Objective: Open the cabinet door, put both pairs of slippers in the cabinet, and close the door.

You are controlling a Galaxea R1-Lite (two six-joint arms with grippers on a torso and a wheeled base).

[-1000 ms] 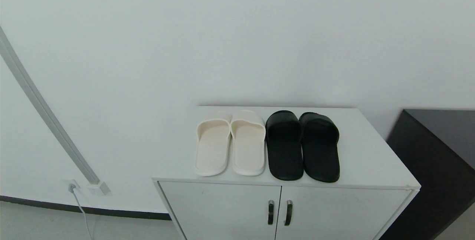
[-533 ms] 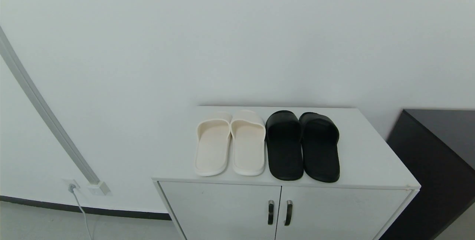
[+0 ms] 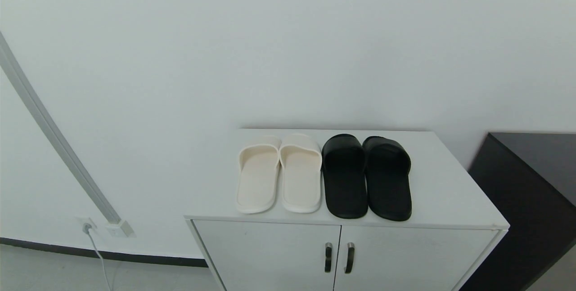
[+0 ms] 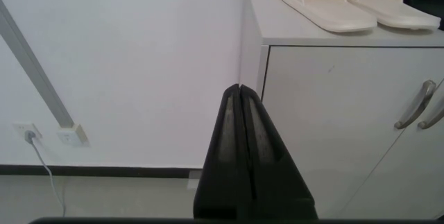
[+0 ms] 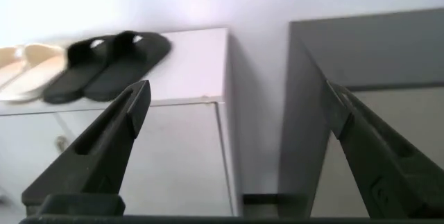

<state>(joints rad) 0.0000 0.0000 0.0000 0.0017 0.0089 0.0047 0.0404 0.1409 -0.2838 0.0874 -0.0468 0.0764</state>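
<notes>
Noting positions first: the cream slippers and the black slippers lie side by side, the two pairs touching, on top of the white cabinet, toes toward the wall and heels near the front edge. The doors are shut, and two slim vertical bar handles sit just beside each other at the centre seam. The left tool is closed, its fingers pressed flat together with nothing between them, low off the cabinet's left front corner. The right tool is spread wide and empty, facing the cabinet's right corner and the dark unit beside it. Neither tool touches anything. Judgement on handling: the handles look like rigid metal, smooth and narrow, so a pinch across one bar probably suits best, followed by a pull along the door's arc, since the hinges presumably sit at the outer edges. The tight spacing risks catching the neighbouring handle. The slippers look like moulded foam: light, bendy, slightly grippy, not fragile. Likely holds are the arched strap, or the two touching inner sidewalls pinched together to lift a pair at once. A sole gripped at the heel alone would probably droop.
</notes>
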